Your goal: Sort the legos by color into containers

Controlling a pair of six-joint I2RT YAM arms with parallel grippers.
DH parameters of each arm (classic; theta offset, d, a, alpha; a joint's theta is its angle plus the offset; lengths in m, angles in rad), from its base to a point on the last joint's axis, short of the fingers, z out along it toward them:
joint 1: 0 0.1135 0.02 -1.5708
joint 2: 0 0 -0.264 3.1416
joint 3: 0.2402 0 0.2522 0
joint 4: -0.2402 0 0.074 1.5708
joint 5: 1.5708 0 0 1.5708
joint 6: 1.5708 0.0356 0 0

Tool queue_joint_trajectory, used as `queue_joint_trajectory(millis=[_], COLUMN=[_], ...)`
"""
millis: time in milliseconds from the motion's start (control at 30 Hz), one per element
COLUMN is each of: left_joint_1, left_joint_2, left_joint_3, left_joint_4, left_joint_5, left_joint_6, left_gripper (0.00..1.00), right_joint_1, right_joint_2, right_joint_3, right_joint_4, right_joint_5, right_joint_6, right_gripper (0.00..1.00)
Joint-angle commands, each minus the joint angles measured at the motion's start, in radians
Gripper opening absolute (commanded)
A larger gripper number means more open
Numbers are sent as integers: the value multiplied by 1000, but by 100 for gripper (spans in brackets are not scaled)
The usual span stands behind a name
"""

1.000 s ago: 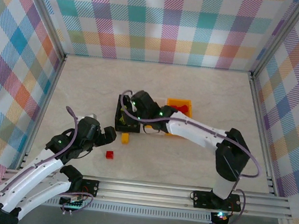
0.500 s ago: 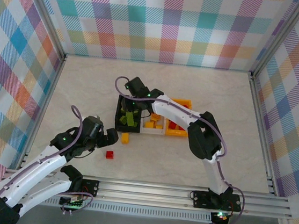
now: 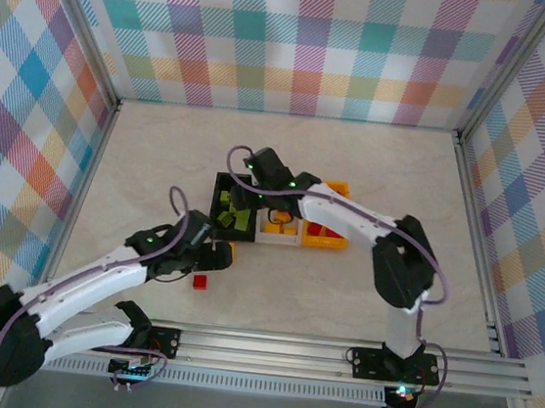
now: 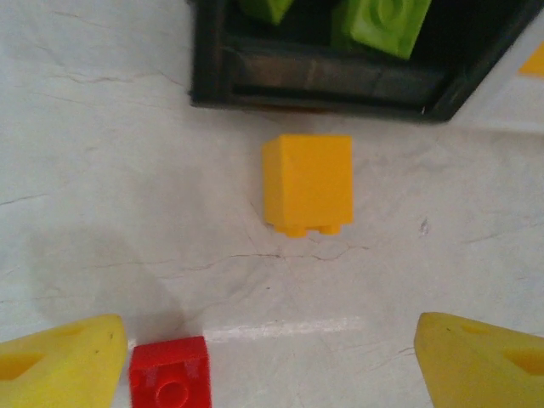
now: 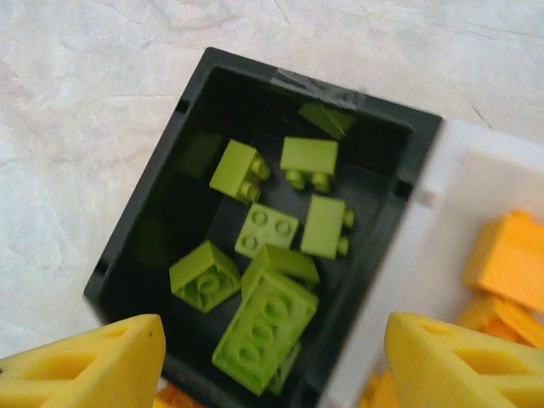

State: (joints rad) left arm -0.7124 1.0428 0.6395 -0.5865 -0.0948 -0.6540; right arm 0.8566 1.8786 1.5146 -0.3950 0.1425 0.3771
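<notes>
Fingers, left gripper (image 4: 272, 367): parted wide with nothing between them.
Fingers, right gripper (image 5: 272, 365): also parted and empty, hanging over the black bin (image 5: 140, 223).
Change on the left: within the last second I had swung my left arm forward and inward. It went from off to one side to a spot right over the two loose bricks on the table (image 4: 102, 153).
Change on the right: I had shifted a little along the bin row, so the white bin (image 3: 279, 232) showed from above again. I could not tell whether I had just let a brick go.
Yellow-orange brick (image 4: 308, 183): it lay on its side just outside the black bin's near wall, ahead of my left gap, studs toward me, untouched.
Red brick (image 4: 170, 381): it sat on the table just beside one left fingertip (image 4: 64, 361), not held.
Lime green bricks (image 5: 265, 327): they were heaped inside the black bin.
Other bins: orange-yellow bricks (image 5: 510, 255) lay in the white bin, and red ones in the orange-yellow bin (image 3: 332, 240).
Meaning for the task: I judged the sort nearly finished, with two strays left on the table. My left arm's move had lined me up on the yellow-orange one, which belonged in the white bin.
Next need: I would have to drop straight down and close on it without nudging the red brick.
</notes>
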Motion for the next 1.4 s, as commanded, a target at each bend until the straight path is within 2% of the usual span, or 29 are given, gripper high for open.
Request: queue_joint_trajectory(millis=[0,100,233,467,600,867,1000,1167,1367], left_joint_1=[-66,-105,-109,-106,-99,-101,-142,-188,-148], left_joint_2=[115,218,289,409,458,443,360,339,513], left_joint_3=[45,69,62,82,98,92,100,233,494], left_joint_4=[63,82,143,265,281,271,217,158,171], left_joint_5=[-67,-134,-196,-237,-238,-229,-206,-123,-79], left_joint_6=[20,22,20,49,52,57,48,34,87], left_gripper=[84,80,75,69,56,35,32,28,28], right_joint_1=[-3,-4,-5,-5,-5,-5,-11,-39,-62], right_joint_2=[-143,-243,-368,-519,-575,-648,-678,-726,-774], right_joint_3=[-135,-255,-387,-496,-536,-595,-606,-662,-701], right_joint_4=[100,129,158,180,181,179,165,162,130], right_joint_5=[18,31,43,60,82,112,130,157,156], right_joint_6=[32,41,51,57,50,54,47,73,95], right_gripper=[70,70,70,71,71,71,71,72,72])
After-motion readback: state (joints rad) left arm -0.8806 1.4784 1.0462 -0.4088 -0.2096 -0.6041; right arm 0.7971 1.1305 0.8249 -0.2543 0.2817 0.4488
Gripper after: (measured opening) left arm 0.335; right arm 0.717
